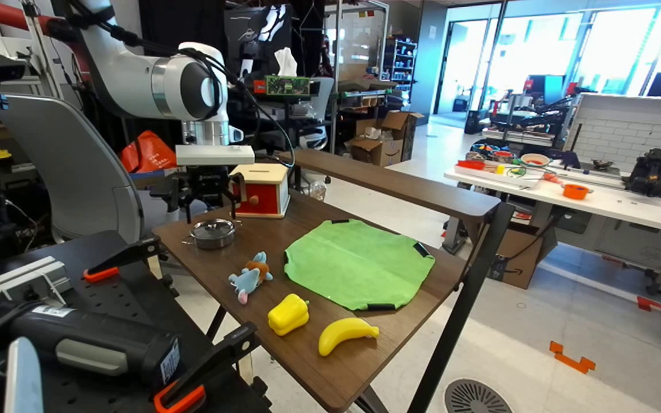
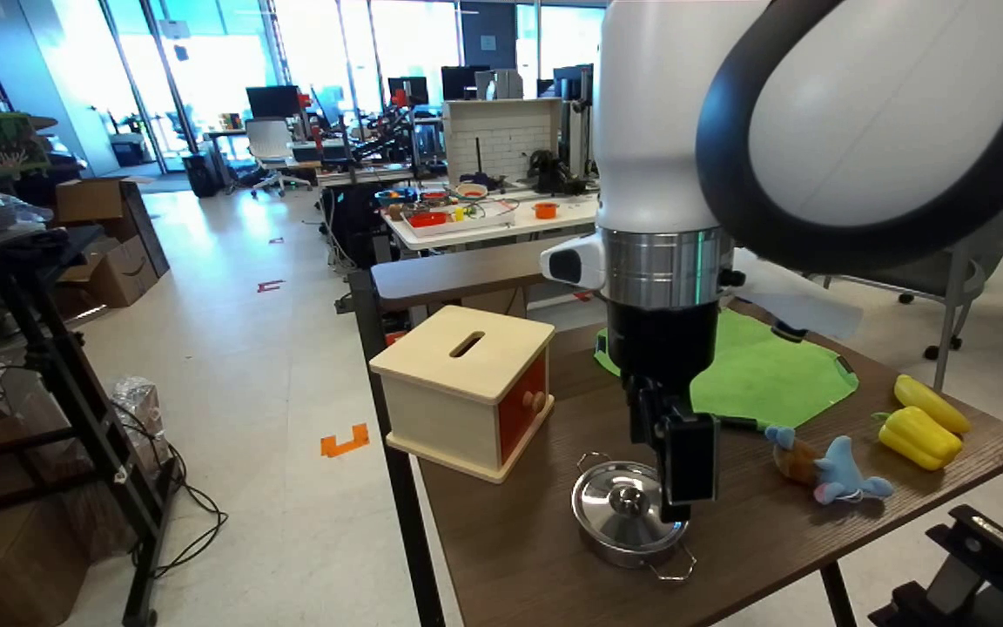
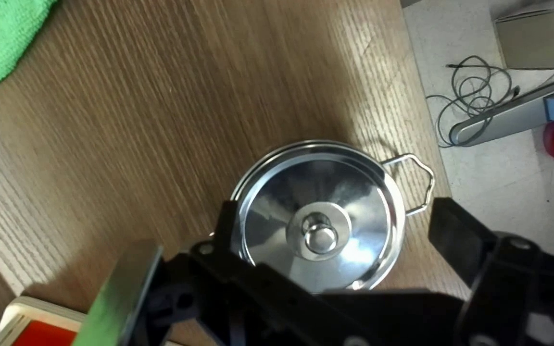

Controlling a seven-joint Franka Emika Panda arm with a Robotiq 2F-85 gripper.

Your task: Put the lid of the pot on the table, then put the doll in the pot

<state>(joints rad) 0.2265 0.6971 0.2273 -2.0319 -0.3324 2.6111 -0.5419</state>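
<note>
While the pot [image 2: 623, 555] stands near an edge of the dark brown table [image 1: 267, 238], the robot's black gripper [image 1: 211, 217] hangs just above it, pointing down. Its two fingers [image 3: 457, 240] are spread wide apart; in the wrist view the lid [image 3: 320, 216], shiny and silvery with a round knob [image 3: 321, 239] at its centre, shows between them. Whether a fingertip touches the rim, I cannot tell. The lid sits on the pot, covering it. The doll [image 1: 252, 277], a small soft toy in blue and brown, lies on the tabletop between the pot and a yellow pepper [image 1: 288, 314]. A yellow banana [image 1: 345, 334] lies near the pepper. Beside these, a green mat [image 1: 359, 264] is spread flat. Near the pot stands a pale wooden box [image 2: 445, 418] with a red front and a slot in its top.
</note>
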